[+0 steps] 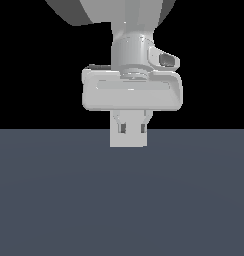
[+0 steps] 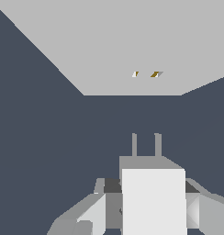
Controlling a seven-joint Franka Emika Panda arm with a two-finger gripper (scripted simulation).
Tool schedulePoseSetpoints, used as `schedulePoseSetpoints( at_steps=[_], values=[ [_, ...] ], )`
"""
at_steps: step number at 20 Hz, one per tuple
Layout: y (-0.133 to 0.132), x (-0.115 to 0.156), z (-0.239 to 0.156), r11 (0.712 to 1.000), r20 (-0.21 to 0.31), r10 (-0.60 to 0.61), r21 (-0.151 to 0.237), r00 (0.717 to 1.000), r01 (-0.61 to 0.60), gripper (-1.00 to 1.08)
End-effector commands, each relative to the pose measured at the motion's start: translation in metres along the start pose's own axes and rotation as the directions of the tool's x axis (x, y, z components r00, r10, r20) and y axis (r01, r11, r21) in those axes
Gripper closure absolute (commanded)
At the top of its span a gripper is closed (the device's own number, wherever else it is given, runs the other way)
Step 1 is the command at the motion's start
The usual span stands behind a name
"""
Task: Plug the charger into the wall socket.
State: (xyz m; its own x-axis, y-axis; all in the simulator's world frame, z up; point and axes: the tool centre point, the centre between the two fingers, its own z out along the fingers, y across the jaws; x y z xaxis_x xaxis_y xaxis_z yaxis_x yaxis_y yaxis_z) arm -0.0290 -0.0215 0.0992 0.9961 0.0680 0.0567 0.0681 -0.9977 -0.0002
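Charger: small plain white box-shaped charger block (image 2: pixel 153 199), held between the end effector's fingers in the wrist view, clear of the dark grey-blue desk (image 1: pixel 122 200) as far as I can judge.
Prongs: two thin grey pins (image 2: pixel 146 144) stand out of the block's far face, side by side, pointing at the socket plate. Count: 2.
Why held so: pins lead and the body trails, so a straight push along the pin axis should seat them; judged, not seen.
End effector: grey parallel-finger end effector (image 2: pixel 146 209), closed narrowly on the charger, one finger (image 2: pixel 93 213) on each flank. In the exterior view it (image 1: pixel 129 131) hangs below the wrist with the fingers showing in front of the socket plate.
Wall socket: flat white square wall socket plate (image 2: pixel 123 46) ahead of the pins, apart from them, not touching.
Holes: two tiny dark-yellowish holes (image 2: pixel 146 74) at the plate's centre. Count: 2, matching the pins.
Alignment: the hole pair sits roughly in line with the pin pair; exact offset cannot be told.
Counts: charger 1, socket 1, arm 1.
Stage: insertion not yet done, gap open.
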Motion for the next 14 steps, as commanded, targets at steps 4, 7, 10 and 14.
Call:
schedulePoseSetpoints(
  at_steps=[4, 7, 10, 14],
  values=[
    [0.001, 0.001, -0.001, 1.000, 0.001, 0.000, 0.000, 1.000, 0.000, 1.08],
    [0.001, 0.002, -0.001, 1.000, 0.001, 0.000, 0.000, 1.000, 0.000, 1.08],
    [0.001, 0.007, 0.000, 1.000, 0.001, 0.000, 0.000, 1.000, 0.000, 1.08],
    [0.001, 0.018, 0.000, 1.000, 0.001, 0.000, 0.000, 1.000, 0.000, 1.08]
  ],
)
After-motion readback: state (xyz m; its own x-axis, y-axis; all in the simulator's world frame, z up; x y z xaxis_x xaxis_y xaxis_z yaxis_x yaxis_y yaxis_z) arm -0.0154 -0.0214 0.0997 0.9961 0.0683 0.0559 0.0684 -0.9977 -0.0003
